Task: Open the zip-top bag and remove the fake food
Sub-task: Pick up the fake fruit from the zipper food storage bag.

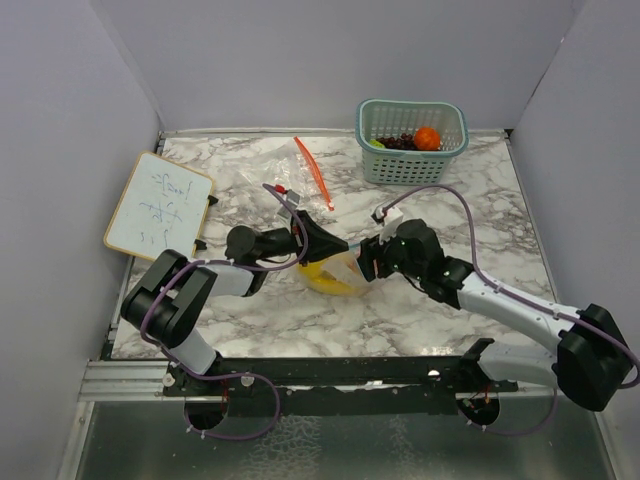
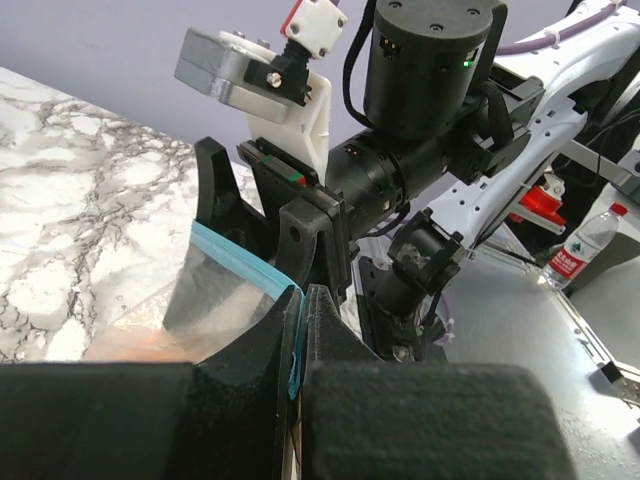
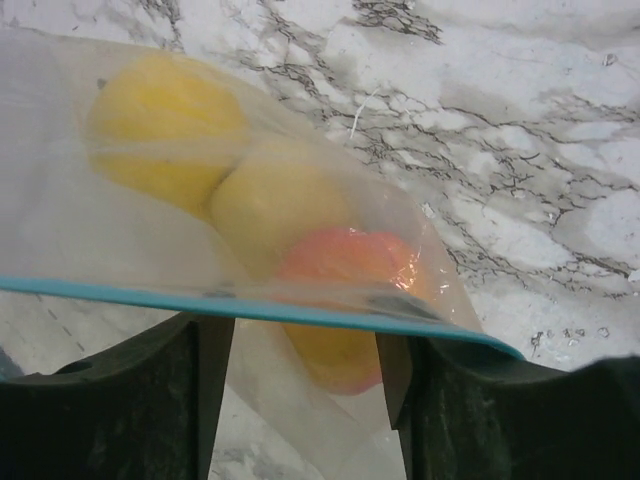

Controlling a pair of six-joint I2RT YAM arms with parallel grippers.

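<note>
Overhead, I cannot read the whiteboard [image 1: 158,205] writing; basket [image 1: 410,166] contents are partly hidden by its wall. At the right wrist, bag [image 3: 70,250] film blurs the peach [image 3: 345,272], and the frame edge crops my right fingers [image 3: 100,400].

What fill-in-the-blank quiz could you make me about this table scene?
The teal basket holds dark grapes and an ___ fruit. The left claw is ___ on the zip-top bag. The right claw stands ___.
Missing: orange; shut; open.

Clear glossy plastic bag [image 3: 120,240], polished marble table [image 1: 300,320]
</note>
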